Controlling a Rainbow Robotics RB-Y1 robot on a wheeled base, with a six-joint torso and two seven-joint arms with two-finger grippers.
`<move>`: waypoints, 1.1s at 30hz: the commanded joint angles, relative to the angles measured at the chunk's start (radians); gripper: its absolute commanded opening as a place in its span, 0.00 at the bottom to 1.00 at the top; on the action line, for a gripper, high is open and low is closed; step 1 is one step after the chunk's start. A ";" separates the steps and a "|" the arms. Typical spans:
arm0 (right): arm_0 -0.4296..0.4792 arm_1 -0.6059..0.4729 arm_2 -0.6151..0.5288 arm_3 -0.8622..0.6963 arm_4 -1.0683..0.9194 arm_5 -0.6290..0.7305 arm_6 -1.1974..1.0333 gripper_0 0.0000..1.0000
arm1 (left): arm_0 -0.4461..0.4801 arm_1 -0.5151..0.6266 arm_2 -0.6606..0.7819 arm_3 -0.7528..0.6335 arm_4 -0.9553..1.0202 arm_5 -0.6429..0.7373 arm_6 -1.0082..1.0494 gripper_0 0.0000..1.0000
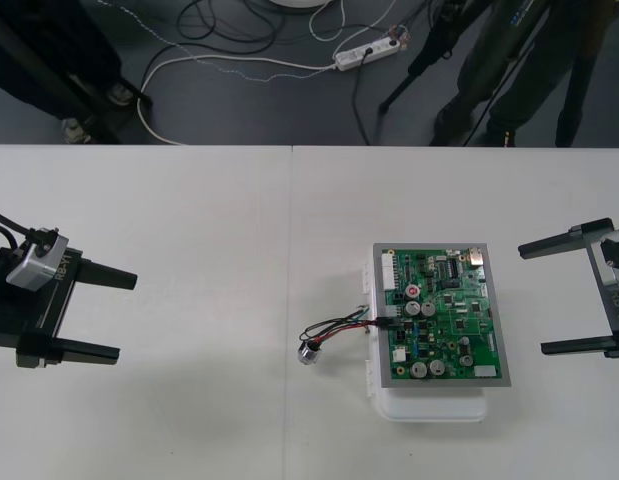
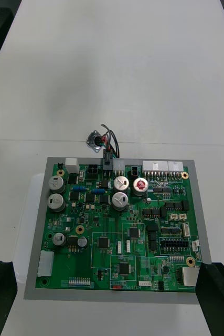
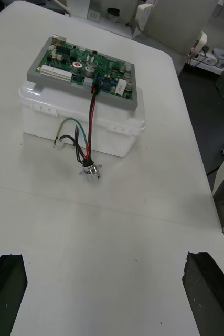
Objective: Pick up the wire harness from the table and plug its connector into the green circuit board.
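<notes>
My left pincer (image 1: 126,316) and right pincer (image 1: 533,298): both gaping wide, holding nothing.
Front: they're mid-left and far right; harness (image 1: 339,325) lower centre, left of the green board (image 1: 444,315). Right wrist: plug (image 2: 109,160) sits in the board's edge. Left wrist: socket (image 3: 89,172) lies on the worktop (image 3: 143,220) by the white base (image 3: 43,113).

Table (image 1: 169,400): white base (image 1: 434,406), harness socket (image 1: 310,353) on it

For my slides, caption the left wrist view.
Harness plug seated in green circuit board, wires trailing down white base to socket on table; left end effector open, standing off.
</notes>
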 commanded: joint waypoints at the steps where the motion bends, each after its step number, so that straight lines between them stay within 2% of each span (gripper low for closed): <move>1: 0.012 -0.012 -0.031 -0.027 0.004 -0.005 -0.036 1.00 | 0.027 0.001 0.015 -0.026 0.017 -0.034 0.015 0.88; 33: 0.012 -0.012 -0.031 -0.027 0.004 -0.005 -0.036 1.00 | 0.027 0.001 0.015 -0.026 0.017 -0.034 0.015 0.88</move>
